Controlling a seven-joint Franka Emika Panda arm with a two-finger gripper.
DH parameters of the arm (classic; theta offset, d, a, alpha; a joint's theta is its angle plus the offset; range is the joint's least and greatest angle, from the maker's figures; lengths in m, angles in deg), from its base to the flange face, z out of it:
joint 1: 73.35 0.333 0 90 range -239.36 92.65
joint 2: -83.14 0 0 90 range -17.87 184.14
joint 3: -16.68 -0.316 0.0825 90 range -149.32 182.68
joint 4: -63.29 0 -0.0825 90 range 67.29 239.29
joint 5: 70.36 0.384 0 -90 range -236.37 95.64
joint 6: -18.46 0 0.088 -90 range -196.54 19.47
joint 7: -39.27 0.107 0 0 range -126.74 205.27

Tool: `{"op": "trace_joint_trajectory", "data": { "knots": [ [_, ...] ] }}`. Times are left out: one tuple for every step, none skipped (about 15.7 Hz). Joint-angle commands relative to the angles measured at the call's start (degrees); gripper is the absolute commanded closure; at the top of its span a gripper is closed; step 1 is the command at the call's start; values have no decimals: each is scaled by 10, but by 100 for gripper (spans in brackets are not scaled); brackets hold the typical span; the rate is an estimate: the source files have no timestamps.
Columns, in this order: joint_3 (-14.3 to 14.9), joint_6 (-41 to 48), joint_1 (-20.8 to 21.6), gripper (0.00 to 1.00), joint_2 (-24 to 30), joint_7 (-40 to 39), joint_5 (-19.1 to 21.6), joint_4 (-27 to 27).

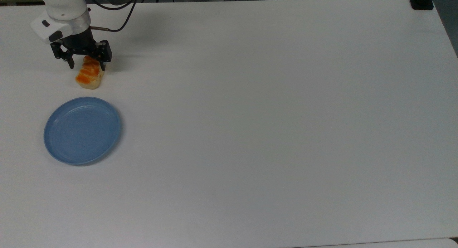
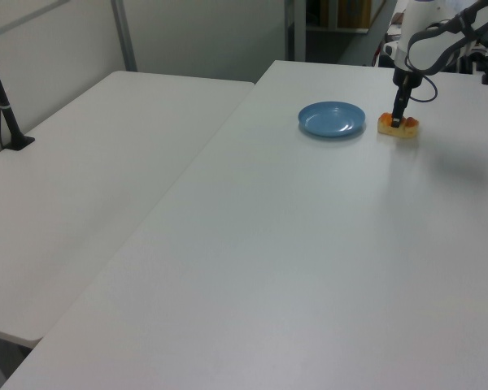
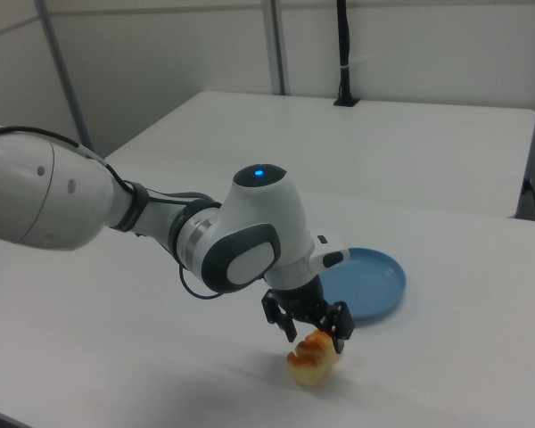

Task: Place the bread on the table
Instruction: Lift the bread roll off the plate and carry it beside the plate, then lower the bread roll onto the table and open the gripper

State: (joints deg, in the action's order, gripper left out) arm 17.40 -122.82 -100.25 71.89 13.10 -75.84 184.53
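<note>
The bread (image 1: 89, 77) lies on the white table (image 1: 268, 115), a little beyond the blue plate (image 1: 82, 130) toward the top view's upper left. My gripper (image 1: 87, 64) stands open right over the loaf's far end, one finger on each side of it, not clamping it. In the right view the gripper (image 3: 314, 337) hangs just above the bread (image 3: 308, 364), with the plate (image 3: 366, 281) behind it. The left view shows the bread (image 2: 398, 127) resting on the table (image 2: 309, 244) to the right of the plate (image 2: 332, 119), under the gripper (image 2: 400, 120).
The arm (image 1: 66, 11) comes in from the top view's upper left corner with a black cable (image 1: 118, 20) looping beside it. A second white table (image 2: 89, 187) adjoins on the left view's left, with a black post (image 2: 4, 106) on it.
</note>
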Motion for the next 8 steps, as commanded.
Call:
{"op": "trace_joint_trajectory", "data": {
  "knots": [
    [-5, 67, 11, 0, 17, -6, 7, -24],
    [-5, 101, 16, 0, 19, -5, 7, -45],
    [-9, 138, 24, 0, 20, 2, 7, -70],
    [-13, 173, 37, 0, 18, 21, 7, -99],
    [-13, 203, 54, 0, 14, 44, 8, -128],
    [-13, 223, 76, 0, 12, 68, 8, -149],
    [-13, 234, 96, 0, 13, 93, 8, -161],
    [-13, 245, 112, 0, 15, 119, 8, -173]
  ]
}}
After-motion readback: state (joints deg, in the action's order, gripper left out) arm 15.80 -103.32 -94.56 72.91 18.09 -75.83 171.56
